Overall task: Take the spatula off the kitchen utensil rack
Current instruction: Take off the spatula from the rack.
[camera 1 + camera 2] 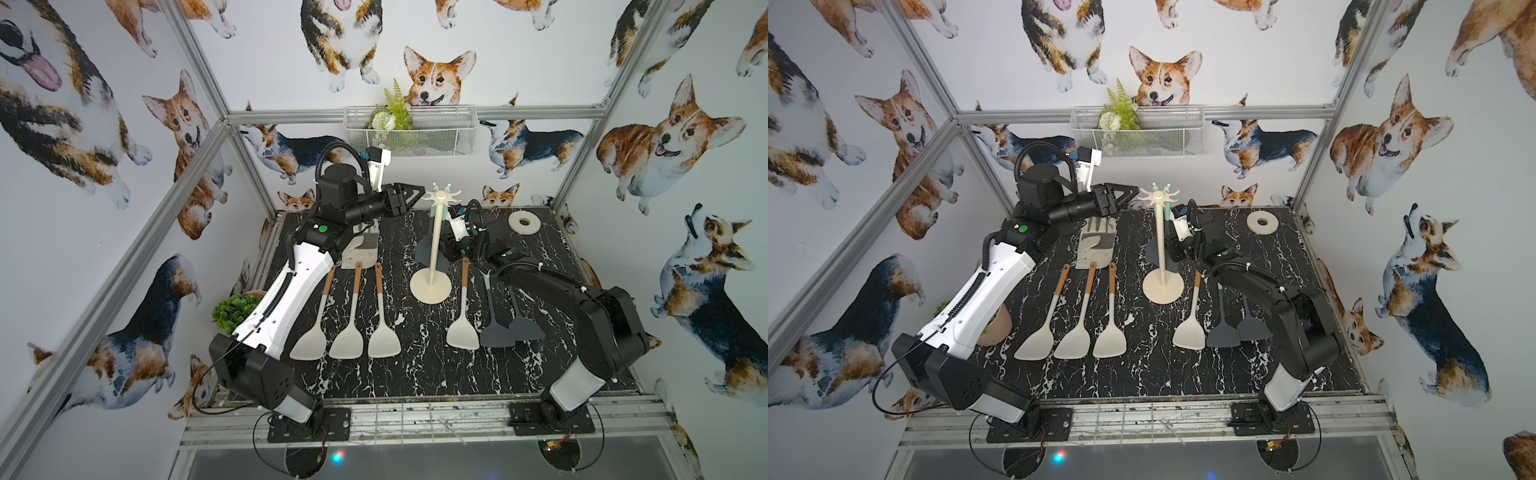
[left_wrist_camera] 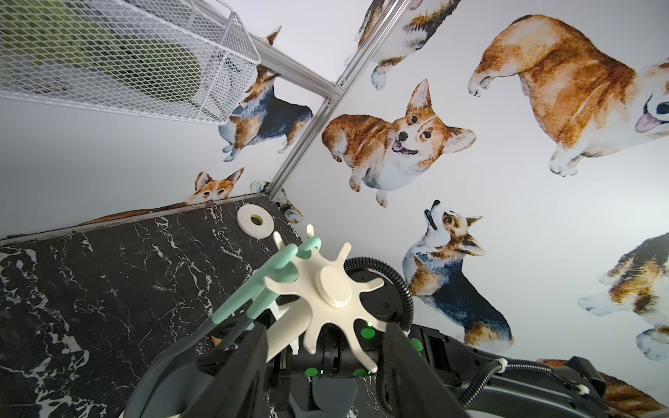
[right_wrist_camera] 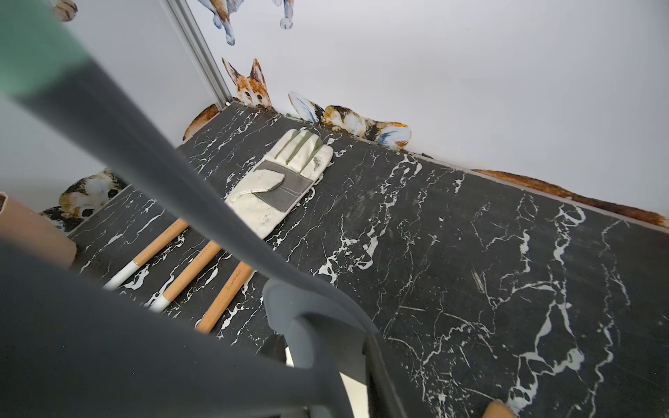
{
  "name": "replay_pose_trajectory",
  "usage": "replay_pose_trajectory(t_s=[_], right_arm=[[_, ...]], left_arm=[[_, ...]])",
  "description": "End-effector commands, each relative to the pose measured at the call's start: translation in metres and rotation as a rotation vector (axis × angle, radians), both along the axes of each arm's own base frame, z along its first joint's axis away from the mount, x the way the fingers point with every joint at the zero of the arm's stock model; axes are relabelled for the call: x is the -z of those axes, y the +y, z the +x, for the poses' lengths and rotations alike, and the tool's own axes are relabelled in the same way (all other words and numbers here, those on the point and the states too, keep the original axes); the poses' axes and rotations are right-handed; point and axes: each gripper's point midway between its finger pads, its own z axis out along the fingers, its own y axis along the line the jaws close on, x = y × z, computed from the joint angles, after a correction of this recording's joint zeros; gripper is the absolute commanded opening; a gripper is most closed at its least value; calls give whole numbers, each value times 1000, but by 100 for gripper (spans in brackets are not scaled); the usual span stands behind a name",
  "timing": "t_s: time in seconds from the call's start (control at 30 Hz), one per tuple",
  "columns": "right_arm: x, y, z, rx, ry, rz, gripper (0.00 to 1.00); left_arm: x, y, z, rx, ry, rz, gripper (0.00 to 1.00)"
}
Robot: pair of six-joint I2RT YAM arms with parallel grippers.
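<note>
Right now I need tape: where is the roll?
In both top views the tape roll lies flat near the table's far right corner, right of the kitchen utensil rack.

rack crown, two mint-handled spatulas hanging

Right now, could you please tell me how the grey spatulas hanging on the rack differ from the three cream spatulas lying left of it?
Colour: the grey spatulas have dark blades and mint-green handles; the cream spatulas have pale blades and wooden handle ends.
Pose: the grey spatulas hang blade-down from the hooks of the rack; the cream spatulas lie flat in a row on the table.
Both kinds have long handles and broad flat blades.
</note>
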Motion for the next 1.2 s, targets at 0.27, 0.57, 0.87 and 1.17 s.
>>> replay_pose_trajectory(t_s=[0.27, 0.57, 0.87, 1.17], right_arm=[[-18, 9, -8, -105, -103, -7, 9], [-25, 0, -13, -87, -134, -43, 0], [-35, -16, -9, 30, -165, -5, 0], [-43, -27, -6, 111, -162, 11, 0]], left_arm=[[4, 10, -5, -9, -18, -2, 55], [10, 15, -7, -17, -15, 1, 55], [12, 17, -9, -12, -11, -1, 55], [13, 20, -11, -12, -11, -2, 55]])
